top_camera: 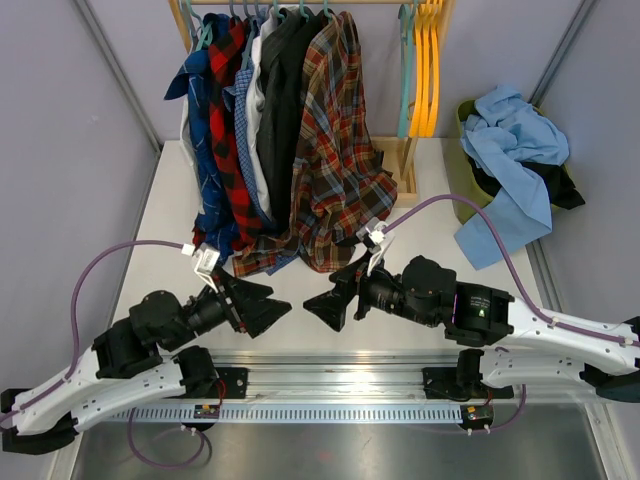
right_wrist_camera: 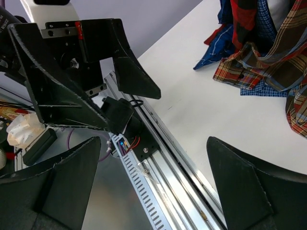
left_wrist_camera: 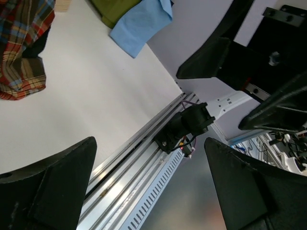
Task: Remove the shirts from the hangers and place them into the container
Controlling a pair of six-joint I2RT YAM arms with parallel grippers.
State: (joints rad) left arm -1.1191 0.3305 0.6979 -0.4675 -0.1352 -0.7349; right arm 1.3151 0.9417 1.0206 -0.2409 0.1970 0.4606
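Several shirts hang on teal hangers [top_camera: 205, 35] from a rack at the back, their hems lying on the table. A brown-red plaid shirt [top_camera: 335, 150] [left_wrist_camera: 21, 43] is at the right of the row and a black one [top_camera: 285, 100] beside it, with red-black plaid [top_camera: 232, 120] and blue plaid [top_camera: 205, 130] further left. The olive-green container [top_camera: 462, 170] at the right holds a light blue shirt [top_camera: 515, 150] [left_wrist_camera: 139, 21] and some dark cloth. My left gripper [top_camera: 280, 308] [left_wrist_camera: 149, 140] and right gripper [top_camera: 318, 300] [right_wrist_camera: 153, 139] face each other high over the front of the table. Both are open and empty.
Orange-yellow hangers [top_camera: 428, 70] and a bare teal hanger [top_camera: 405, 80] hang at the rack's right end, above its wooden base [top_camera: 405, 165]. An aluminium rail [top_camera: 340, 385] carrying the arm bases runs along the table's near edge. Purple walls close in both sides.
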